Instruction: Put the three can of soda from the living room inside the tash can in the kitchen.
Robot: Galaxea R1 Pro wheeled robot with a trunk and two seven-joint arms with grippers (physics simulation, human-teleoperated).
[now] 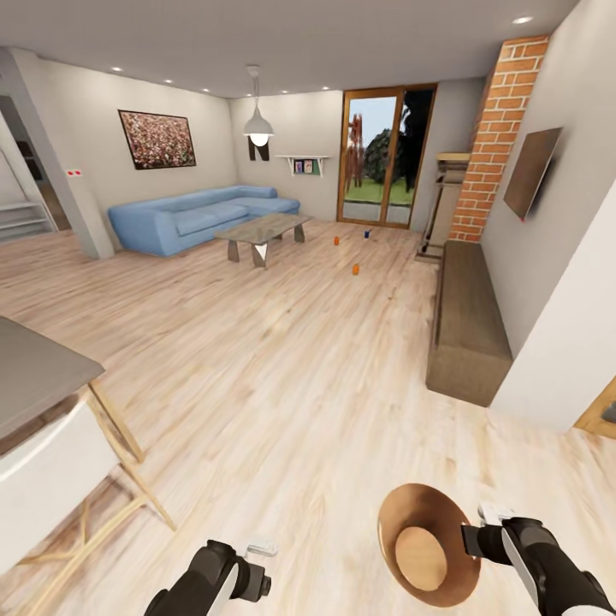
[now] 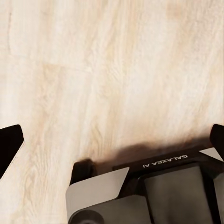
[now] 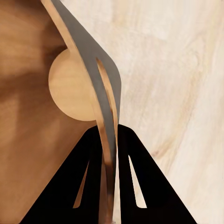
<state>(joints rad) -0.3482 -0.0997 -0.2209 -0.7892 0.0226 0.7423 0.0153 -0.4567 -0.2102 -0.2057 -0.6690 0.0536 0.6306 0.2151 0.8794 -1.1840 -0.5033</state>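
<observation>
— How is the trash can [image 1: 425, 545] looking?
— Copper-brown, round, its mouth tilting up toward the camera; the right gripper [image 1: 476, 540] is clamping its rim [image 3: 105, 116] just above the wood floor [image 1: 282, 368].
— The soda cans?
— Two orange [image 1: 356, 269] [image 1: 336, 241], one blue [image 1: 367, 233], standing upright to the right of the coffee table [image 1: 263, 229].
— Left gripper [image 1: 265, 547]?
— Fingers [image 2: 10, 144] spreading wide apart, empty. "GALAXEA AI" is showing on the base.

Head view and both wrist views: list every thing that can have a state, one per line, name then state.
trash can: held off the floor by its rim, empty, opening facing the head camera.
right gripper: jaws shut on the trash can's wall.
left gripper: jaws open, holding nothing.
orange cans: two, upright on the floor, apart.
blue can: upright on the floor near the glass doors.
glass doors: shut, as far as visible.
</observation>
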